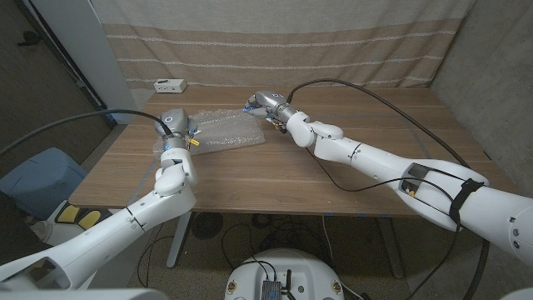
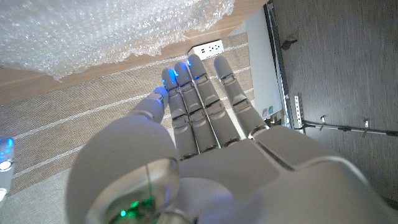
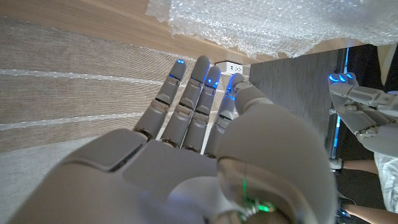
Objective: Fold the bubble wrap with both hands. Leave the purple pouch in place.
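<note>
- The bubble wrap (image 1: 226, 131) is lying crumpled, seemingly not neatly folded yet.
- Left hand (image 1: 176, 125) and right hand (image 1: 265, 105) are flanking the wrap, fingers extended, grasping nothing.

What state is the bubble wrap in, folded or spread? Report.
Spread, crumpled: the bubble wrap lies as one sheet between the left hand and right hand.
</note>
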### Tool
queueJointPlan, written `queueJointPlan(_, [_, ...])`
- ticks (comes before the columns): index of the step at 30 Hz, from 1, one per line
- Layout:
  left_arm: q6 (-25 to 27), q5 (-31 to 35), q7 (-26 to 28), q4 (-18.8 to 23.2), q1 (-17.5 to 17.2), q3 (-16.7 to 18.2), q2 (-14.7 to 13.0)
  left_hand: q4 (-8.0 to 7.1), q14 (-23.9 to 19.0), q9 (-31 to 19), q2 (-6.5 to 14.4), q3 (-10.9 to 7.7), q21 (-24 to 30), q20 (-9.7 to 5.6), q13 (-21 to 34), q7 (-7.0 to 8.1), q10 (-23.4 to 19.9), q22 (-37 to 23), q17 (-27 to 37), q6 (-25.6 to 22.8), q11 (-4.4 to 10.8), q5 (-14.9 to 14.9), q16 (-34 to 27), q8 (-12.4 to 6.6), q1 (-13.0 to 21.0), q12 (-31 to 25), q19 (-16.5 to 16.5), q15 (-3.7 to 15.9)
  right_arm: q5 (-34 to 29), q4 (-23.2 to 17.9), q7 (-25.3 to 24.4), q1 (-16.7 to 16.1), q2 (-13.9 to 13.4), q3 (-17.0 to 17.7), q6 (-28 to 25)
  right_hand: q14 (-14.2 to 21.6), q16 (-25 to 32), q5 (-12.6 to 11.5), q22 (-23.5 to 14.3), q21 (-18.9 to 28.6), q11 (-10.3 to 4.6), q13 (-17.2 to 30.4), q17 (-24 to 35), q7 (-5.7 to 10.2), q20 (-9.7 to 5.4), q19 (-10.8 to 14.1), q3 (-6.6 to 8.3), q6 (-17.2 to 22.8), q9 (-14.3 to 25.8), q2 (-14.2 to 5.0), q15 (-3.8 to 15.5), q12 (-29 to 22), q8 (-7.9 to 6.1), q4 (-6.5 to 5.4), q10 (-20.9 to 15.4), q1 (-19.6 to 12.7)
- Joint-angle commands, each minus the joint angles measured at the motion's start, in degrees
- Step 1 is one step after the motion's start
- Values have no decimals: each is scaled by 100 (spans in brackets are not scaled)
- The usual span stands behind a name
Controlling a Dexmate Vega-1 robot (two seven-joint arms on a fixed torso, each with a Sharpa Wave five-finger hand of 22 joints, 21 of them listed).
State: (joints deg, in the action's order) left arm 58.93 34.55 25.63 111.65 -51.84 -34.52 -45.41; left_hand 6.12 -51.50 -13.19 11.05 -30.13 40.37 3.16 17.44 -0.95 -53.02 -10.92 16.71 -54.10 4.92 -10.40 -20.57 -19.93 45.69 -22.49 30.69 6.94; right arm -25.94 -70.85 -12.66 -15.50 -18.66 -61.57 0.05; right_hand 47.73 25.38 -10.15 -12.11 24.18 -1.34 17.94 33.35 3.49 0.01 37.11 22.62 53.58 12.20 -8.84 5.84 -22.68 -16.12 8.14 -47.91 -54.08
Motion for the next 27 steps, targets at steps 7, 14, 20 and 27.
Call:
queueJointPlan(7, [51,-926,-75,174,-253,252,-235,-28,-12,-28,-36,-148,129,-11,103,-14,59,-10,-19,13,-15,-48,45,-4,28,-16,253,94,-143,-524,1310,-129,6,158,184,-39,-92,-8,-20,86,18,61,-1,-17,22,43,48,-103,18,-34,357,16,30,-33,98,25])
queueJointPlan(14, [-52,-1133,-108,176,-185,167,-338,-3,24,22,-111,-263,172,-45,164,83,87,5,-141,195,-68,-48,153,142,-2,-2,316,96,-123,-239,1583,-120,184,61,219,-148,-210,10,-25,131,71,83,-21,31,78,-11,-7,-470,8,-12,271,92,197,-177,301,265])
queueJointPlan(20, [-232,-1445,-242,60,-95,159,-353,-28,144,89,-160,-307,198,5,133,29,197,23,-285,345,-108,-29,297,288,-117,112,368,22,-106,61,1648,-93,357,-25,301,-201,-268,10,-24,142,101,73,-35,0,106,-49,-11,-560,3,-34,238,116,245,-236,333,357])
queueJointPlan(27, [-634,-1881,-230,-104,-119,312,-327,-218,548,197,-132,-403,79,203,-51,-199,540,65,-495,912,-302,-33,614,706,-471,470,167,-224,-27,687,1808,71,658,-154,342,-248,-327,-2,-22,155,121,58,-56,-7,112,-89,35,-599,-3,-73,224,166,274,-243,425,369])
